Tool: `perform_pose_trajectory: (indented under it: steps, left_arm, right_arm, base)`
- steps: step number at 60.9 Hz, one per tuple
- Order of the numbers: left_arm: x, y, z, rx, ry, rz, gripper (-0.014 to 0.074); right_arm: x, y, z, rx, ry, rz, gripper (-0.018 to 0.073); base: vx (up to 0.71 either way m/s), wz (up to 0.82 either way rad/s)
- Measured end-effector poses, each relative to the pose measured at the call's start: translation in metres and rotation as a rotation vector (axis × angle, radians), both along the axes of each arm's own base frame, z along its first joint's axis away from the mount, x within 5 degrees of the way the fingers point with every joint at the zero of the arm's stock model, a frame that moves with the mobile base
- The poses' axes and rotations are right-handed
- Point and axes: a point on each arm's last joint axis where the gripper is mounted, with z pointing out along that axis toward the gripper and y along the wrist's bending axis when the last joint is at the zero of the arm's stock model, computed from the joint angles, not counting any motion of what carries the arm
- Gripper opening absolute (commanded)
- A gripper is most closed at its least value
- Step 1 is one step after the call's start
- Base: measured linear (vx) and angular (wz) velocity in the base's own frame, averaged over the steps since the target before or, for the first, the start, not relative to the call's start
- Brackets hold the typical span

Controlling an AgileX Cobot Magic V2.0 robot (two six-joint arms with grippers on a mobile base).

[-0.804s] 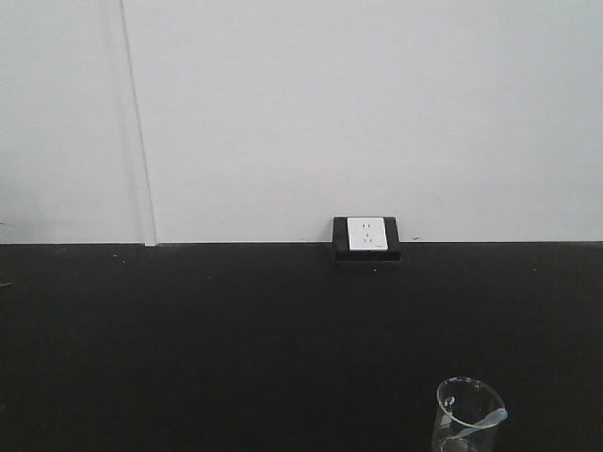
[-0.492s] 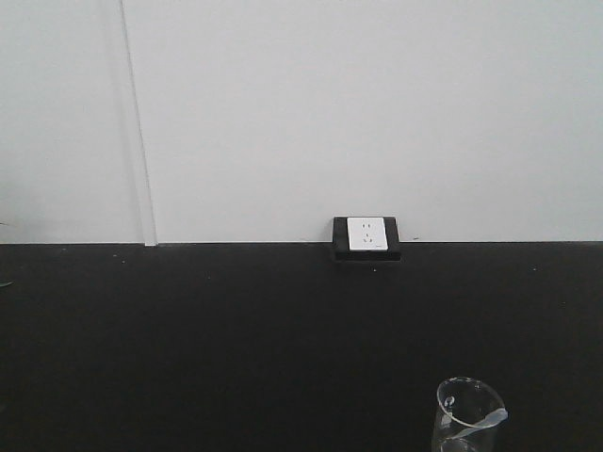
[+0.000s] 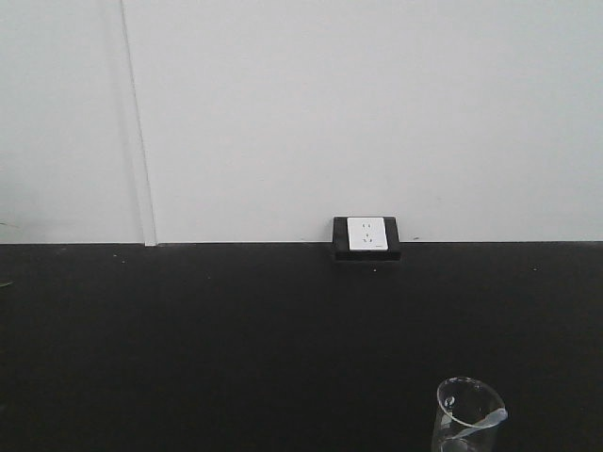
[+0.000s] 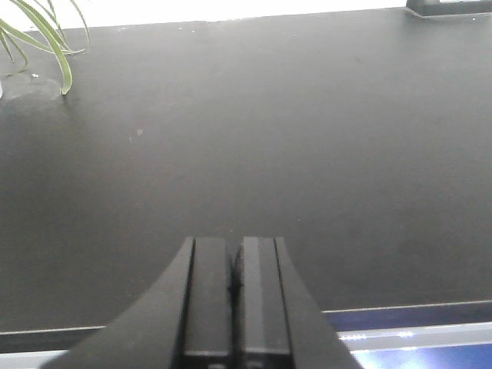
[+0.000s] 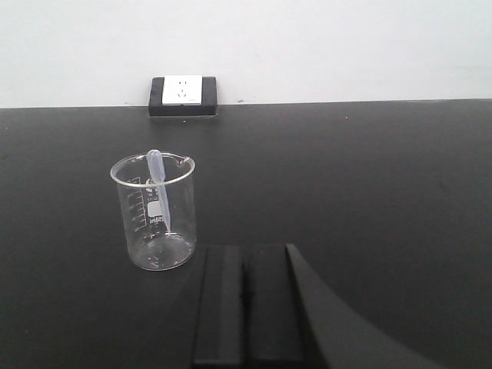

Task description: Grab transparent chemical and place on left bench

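Right gripper point(image 5: 244, 252) is sitting with its 2 black fingers pressed flat together, pinching nothing and touching nothing. It is hanging over the right part of the bench point(image 5: 369, 177), just to the right of the transparent chemical point(image 5: 154, 223) and apart from the glass. Left gripper point(image 4: 235, 247) is likewise showing its 2 fingers closed against each other with only a thin seam between them, empty, above the bench's near edge. The transparent chemical is standing upright on the black benchtop, out in front of the white power socket point(image 5: 183, 91) at the wall, with a clear plastic pipette point(image 5: 157, 192) leaning inside it against the rim. Green plant leaves point(image 4: 38, 38) are reaching in at the far left corner of the left wrist view.
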Motion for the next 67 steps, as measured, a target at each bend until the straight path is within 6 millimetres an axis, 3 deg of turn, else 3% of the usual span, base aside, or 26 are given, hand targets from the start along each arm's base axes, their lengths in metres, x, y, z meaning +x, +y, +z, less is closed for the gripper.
perform_pose_trajectory:
  steps: [14, 28, 39, 48, 56, 67]
  left_arm:
    - [0.000, 0.000, 0.000, 0.000, 0.000, 0.000, -0.0003]
    - [0.000, 0.000, 0.000, 0.000, 0.000, 0.000, -0.0003]
    - [0.000, 0.000, 0.000, 0.000, 0.000, 0.000, -0.0003]
    - [0.000, 0.000, 0.000, 0.000, 0.000, 0.000, -0.0003]
    - [0.000, 0.000, 0.000, 0.000, 0.000, 0.000, -0.0003]
    - [0.000, 0.000, 0.000, 0.000, 0.000, 0.000, -0.0003]
  right_arm:
    - [0.001, 0.001, 0.007, 0.005, -0.076, 0.010, -0.0007]
    - [-0.002, 0.004, 0.031, 0.005, -0.333, 0.044, -0.0004]
    - [0.006, 0.003, 0.065, -0.011, -0.265, 0.033, 0.0000]
    - [0.026, 0.003, 0.093, -0.018, -0.191, 0.032, 0.0011]
    - [0.050, 0.004, 0.087, -0.018, -0.060, 0.034, 0.0043]
    - [0.079, 0.004, 0.064, -0.017, 0.121, 0.039, 0.0162]
  base:
    - [0.00, 0.00]
    - [0.00, 0.00]
    - [0.00, 0.00]
    - [0.00, 0.00]
    - [0.00, 0.00]
    - [0.00, 0.00]
